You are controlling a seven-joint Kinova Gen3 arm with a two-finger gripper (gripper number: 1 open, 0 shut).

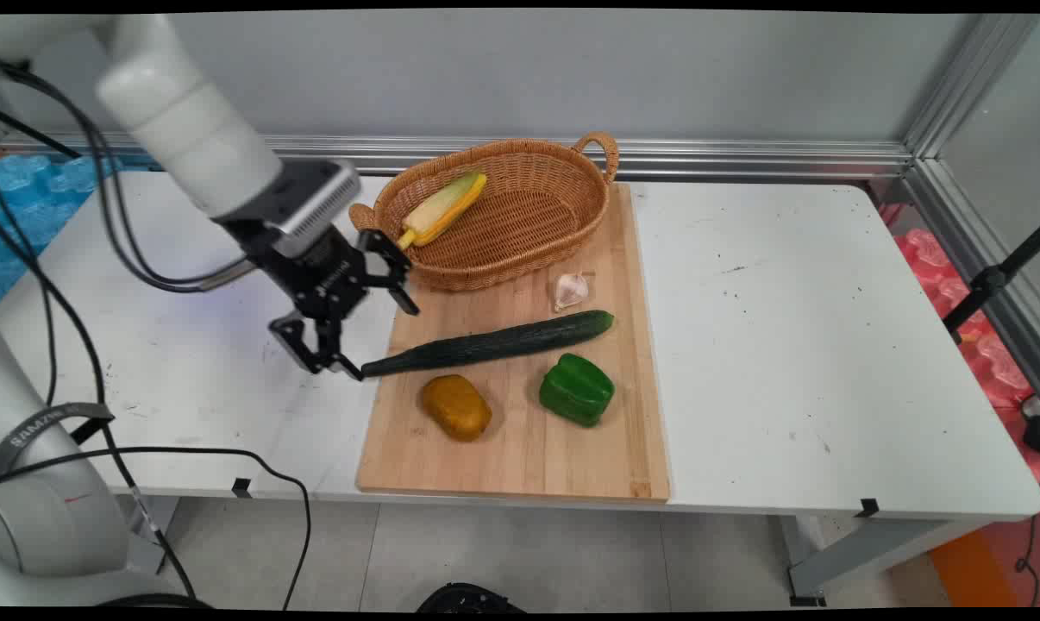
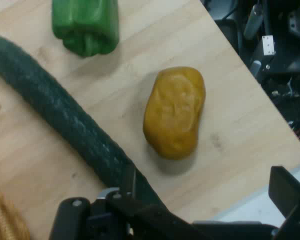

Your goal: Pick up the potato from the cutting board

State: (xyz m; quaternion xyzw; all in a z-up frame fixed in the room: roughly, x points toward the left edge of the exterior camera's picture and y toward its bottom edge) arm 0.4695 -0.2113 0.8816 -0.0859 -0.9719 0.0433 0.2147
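Cucumber (image 1: 494, 342) lies slantwise on the cutting board (image 1: 520, 448), its dark tip beside the spread, empty gripper (image 1: 366, 332), which could nudge it into the potato (image 1: 457, 406).

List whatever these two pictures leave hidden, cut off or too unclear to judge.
- Cucumber: its near tip, hidden by the gripper in the hand view only.
- Green pepper: top cut by the hand view's upper edge.
- Basket: only a sliver shows at the hand view's lower left corner.
- Corn: its lower end is hidden behind a gripper finger in the main view.
- Garlic: too small for detail.
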